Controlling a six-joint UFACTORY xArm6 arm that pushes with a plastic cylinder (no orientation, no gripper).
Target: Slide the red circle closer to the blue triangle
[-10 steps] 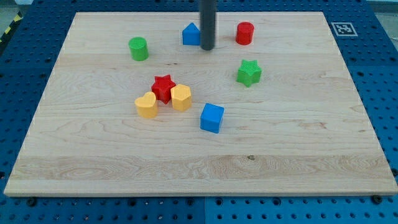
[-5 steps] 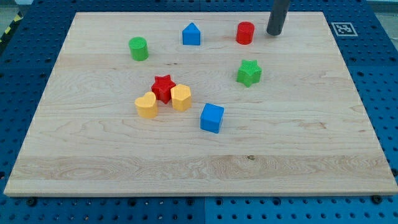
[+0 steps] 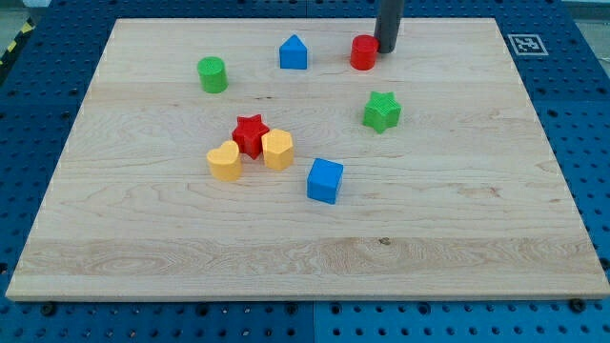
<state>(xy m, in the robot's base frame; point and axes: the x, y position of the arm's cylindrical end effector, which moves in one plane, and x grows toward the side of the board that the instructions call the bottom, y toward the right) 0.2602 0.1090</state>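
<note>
The red circle (image 3: 362, 53) stands near the view's top, right of centre. The blue triangle (image 3: 294, 52) stands to its left, with a gap of about one block width between them. My tip (image 3: 386, 49) is down on the board, touching the red circle's right side. The rod rises out of the view's top.
A green circle (image 3: 212, 74) is at the upper left. A green star (image 3: 381, 111) lies below the red circle. A red star (image 3: 251, 134), a yellow heart (image 3: 225, 162) and a yellow hexagon (image 3: 277, 150) cluster mid-board, with a blue cube (image 3: 325, 180) to their lower right.
My tip went from beside the blue triangle to the right of the red circle, then came back left against it. The red circle has slid a little left toward the blue triangle.
</note>
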